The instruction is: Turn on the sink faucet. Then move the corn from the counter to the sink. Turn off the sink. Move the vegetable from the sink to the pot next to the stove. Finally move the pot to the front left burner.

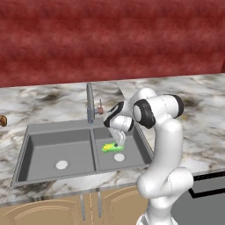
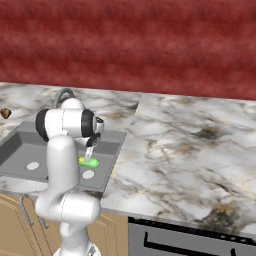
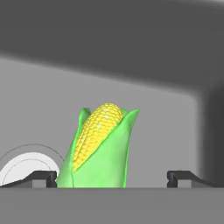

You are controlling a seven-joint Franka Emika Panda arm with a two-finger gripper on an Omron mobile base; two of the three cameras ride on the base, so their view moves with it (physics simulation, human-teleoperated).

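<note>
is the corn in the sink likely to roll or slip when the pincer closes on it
The corn is rounded and tapered, so it may roll on the flat floor of the sink if nudged off-centre. Its smooth green husk looks slippery, so it might squirt out of a light grip. It looks stiff and small, probably light. The pincer straddles it, open.

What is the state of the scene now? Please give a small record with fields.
cob: yellow corn cob with green husk, lying on the floor of the right basin, beside the round white drain
sink: grey metal double sink
faucet: tall grey metal faucet, behind the divider; no water visible
gripper: two-finger gripper, open, fingertips on either side of the cob, not touching
counter: veined marble counter
</note>
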